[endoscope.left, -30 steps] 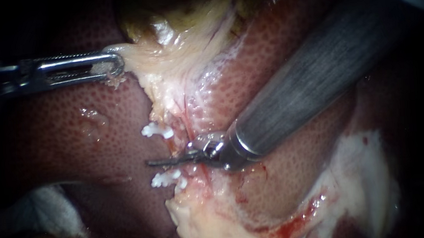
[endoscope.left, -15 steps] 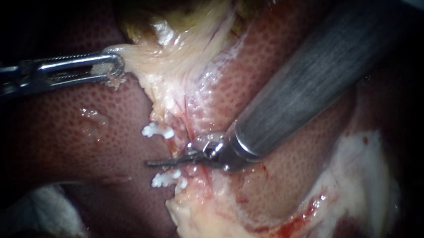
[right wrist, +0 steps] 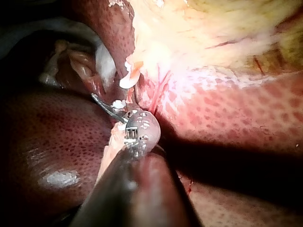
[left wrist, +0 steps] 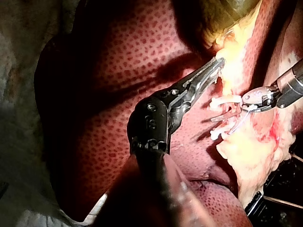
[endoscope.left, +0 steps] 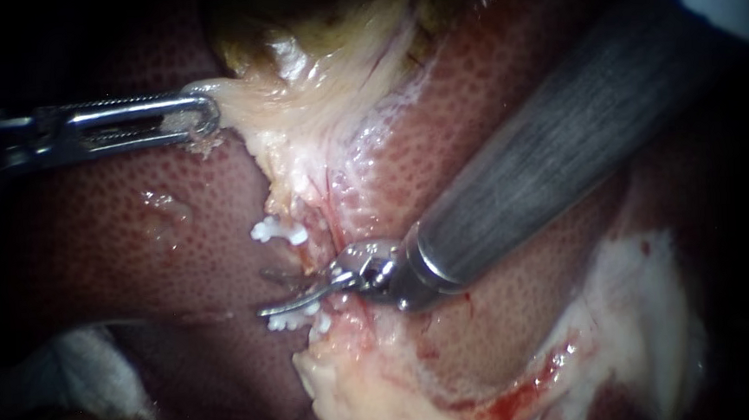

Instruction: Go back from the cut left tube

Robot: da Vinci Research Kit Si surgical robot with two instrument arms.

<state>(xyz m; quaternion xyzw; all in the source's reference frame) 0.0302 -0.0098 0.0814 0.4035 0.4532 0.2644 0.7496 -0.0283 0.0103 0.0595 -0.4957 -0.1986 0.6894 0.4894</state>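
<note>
Right instrument (endoscope.left: 265,293): thin curved jaws parted beside the pale pink left tube (endoscope.left: 317,259), between 2 white plastic clips (endoscope.left: 278,231). Left instrument (endoscope.left: 209,113): jaws clamped on yellowish gallbladder tissue (endoscope.left: 299,110). Retreating with the jaws agape risks snagging a clip or scoring the speckled red liver (endoscope.left: 134,251).

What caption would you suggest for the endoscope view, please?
Left tool grips pale tissue; right tool, jaws open, near two white clips.

Two instruments: left instrument (endoscope.left: 206,116), right instrument (endoscope.left: 264,293); two clips (endoscope.left: 278,231) (endoscope.left: 294,318); one liver (endoscope.left: 90,245); one gallbladder (endoscope.left: 312,32).
</note>
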